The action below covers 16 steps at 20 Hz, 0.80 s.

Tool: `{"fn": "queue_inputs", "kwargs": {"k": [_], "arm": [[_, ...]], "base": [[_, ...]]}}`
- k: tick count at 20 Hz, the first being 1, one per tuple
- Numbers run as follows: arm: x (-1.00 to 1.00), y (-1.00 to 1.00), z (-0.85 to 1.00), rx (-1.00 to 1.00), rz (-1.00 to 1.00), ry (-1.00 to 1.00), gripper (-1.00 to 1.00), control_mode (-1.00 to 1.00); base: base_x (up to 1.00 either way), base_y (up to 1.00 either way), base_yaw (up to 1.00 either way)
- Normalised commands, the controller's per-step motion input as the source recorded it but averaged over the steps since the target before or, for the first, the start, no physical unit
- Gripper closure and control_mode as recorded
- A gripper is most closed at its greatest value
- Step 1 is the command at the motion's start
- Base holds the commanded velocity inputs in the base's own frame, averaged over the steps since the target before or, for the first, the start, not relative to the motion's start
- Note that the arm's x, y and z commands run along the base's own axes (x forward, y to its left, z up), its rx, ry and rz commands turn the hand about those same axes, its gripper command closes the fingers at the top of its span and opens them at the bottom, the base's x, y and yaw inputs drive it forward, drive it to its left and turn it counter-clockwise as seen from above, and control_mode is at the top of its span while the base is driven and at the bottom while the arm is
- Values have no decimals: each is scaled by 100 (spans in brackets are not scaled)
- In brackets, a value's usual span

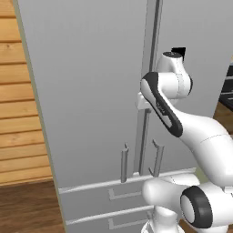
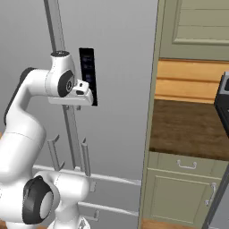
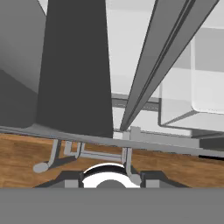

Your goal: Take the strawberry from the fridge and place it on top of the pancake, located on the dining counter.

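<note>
My claw (image 2: pixel 82 91) sat right up against the fridge (image 1: pixel 86 91) doors, near the black panel (image 2: pixel 87 74). Couldn't tell whether it was wide or narrow.

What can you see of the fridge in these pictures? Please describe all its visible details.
The fridge is tall, light grey and smooth, like painted metal. It has two upper doors, meeting at a vertical seam, and each carries a thin vertical bar handle near that seam. A dark narrow panel sits on one door. Two drawers with protruding bar handles lie below. In both base views the doors look shut or nearly so. The robot's arm stands close before the seam; whether it touches cannot be told.
</note>
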Motion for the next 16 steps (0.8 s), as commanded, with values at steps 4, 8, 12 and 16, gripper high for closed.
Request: {"fn": "queue_inputs", "kwargs": {"k": [4,8,12,16], "arm": [[0,0,0,0,0,0,-100,100],[0,0,0,0,0,0,-100,100],[0,0,0,0,0,0,-100,100],[0,0,0,0,0,0,-100,100]], "base": [[-6,0,0],[-48,0,0],[-60,2,0],[-66,7,0]]}}
